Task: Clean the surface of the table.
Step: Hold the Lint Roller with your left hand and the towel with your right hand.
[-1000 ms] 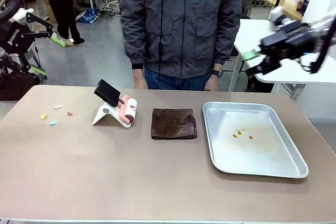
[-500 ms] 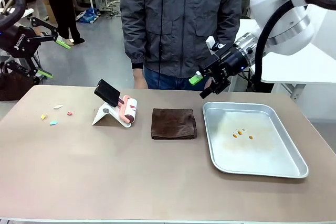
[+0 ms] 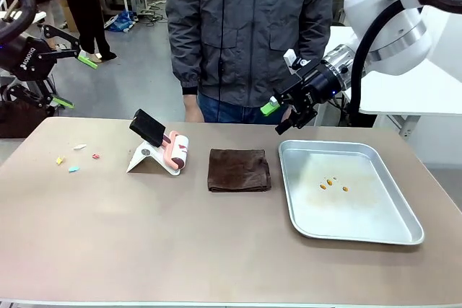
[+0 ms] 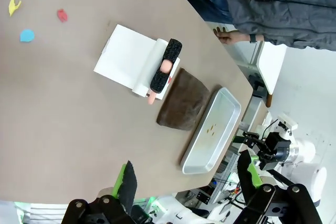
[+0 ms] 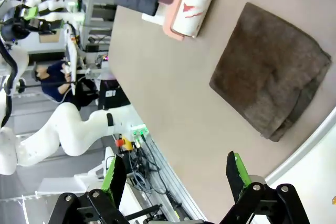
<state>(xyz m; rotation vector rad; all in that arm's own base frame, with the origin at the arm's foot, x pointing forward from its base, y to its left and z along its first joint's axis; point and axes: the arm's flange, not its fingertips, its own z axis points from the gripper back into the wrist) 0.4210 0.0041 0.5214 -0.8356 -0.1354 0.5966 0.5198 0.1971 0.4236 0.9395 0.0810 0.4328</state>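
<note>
Front view: the table is spread across the foreground and is judged rigid, heavy and smooth, to be wiped, not gripped. The soft cloth is best pinched at an edge. The left gripper and the right gripper are held empty, jaws apart.

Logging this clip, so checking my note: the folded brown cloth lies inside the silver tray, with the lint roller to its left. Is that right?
No. The brown cloth lies on the table, just left of the silver tray, not inside it, as the front view shows. The lint roller is to its left.
</note>
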